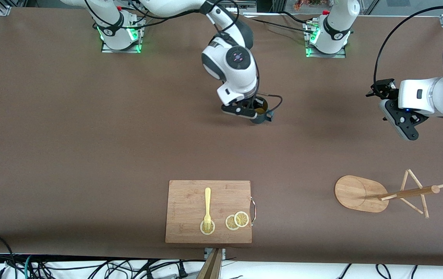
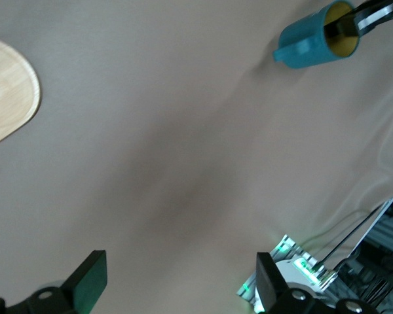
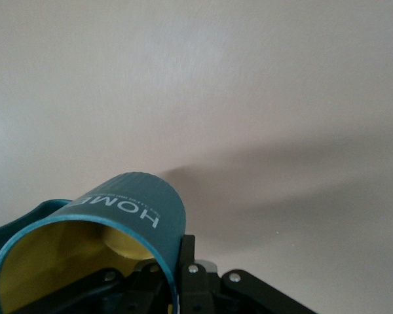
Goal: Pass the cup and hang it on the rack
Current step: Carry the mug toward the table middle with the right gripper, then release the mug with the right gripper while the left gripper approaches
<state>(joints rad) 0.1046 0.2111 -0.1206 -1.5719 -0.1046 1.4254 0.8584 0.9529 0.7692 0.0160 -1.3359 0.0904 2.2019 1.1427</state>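
The teal cup (image 1: pixel 261 110) with its yellow inside hangs above the middle of the table, my right gripper (image 1: pixel 255 109) shut on its rim, one finger inside and one outside. In the right wrist view the cup (image 3: pixel 118 222) fills the lower corner, its wall pinched by the gripper (image 3: pixel 173 278). The left wrist view shows the same cup (image 2: pixel 314 40) far off. The wooden rack (image 1: pixel 395 193) stands toward the left arm's end, near the front camera; its oval base (image 2: pixel 6 91) shows in the left wrist view. My left gripper (image 1: pixel 401 124) hovers open and empty over bare table, its fingers (image 2: pixel 92 278) wide apart.
A wooden cutting board (image 1: pixel 208 211) lies near the table's front edge, carrying a yellow fork (image 1: pixel 207 207) and lemon slices (image 1: pixel 237 221). The two arm bases (image 1: pixel 121 29) stand along the edge farthest from the front camera. Brown tabletop (image 1: pixel 90 135) stretches between the cup and the rack.
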